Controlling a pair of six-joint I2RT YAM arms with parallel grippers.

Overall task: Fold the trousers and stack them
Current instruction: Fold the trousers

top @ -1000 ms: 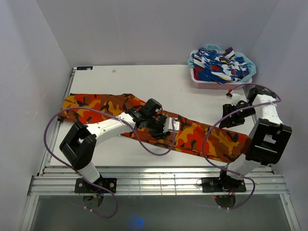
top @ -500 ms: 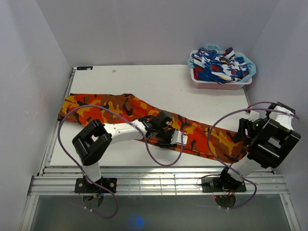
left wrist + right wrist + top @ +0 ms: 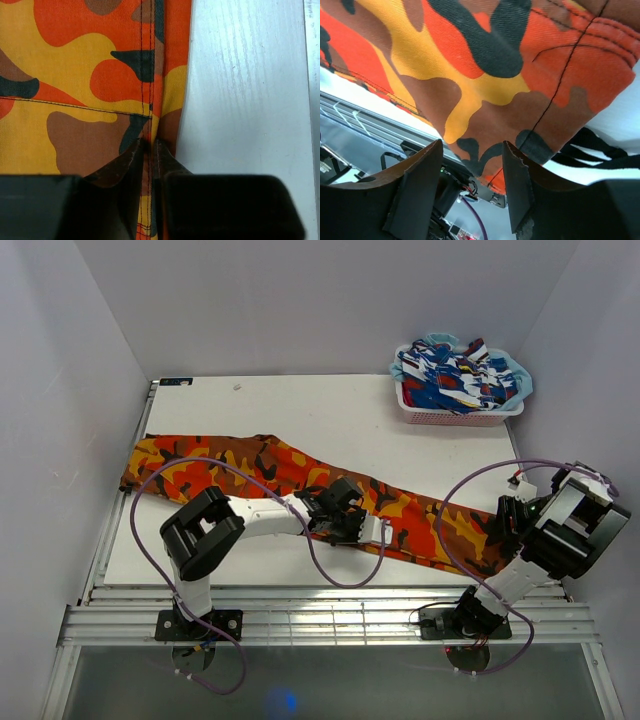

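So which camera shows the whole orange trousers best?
The top external view: the orange camouflage fabric trousers lie stretched across the white table. The left wrist view shows only a seamed edge, the right wrist only a close patch.

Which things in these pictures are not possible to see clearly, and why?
- Right end of the trousers: top view, the right arm covers it.
- Right gripper: top view, jaws partly hidden by its own body; only the wrist view shows its jaws apart.
- Left gripper: wrist view, jaws nearly together over a seam; a real pinch is unclear.
- Clothes in the basket: top view, heaped and too small to name.
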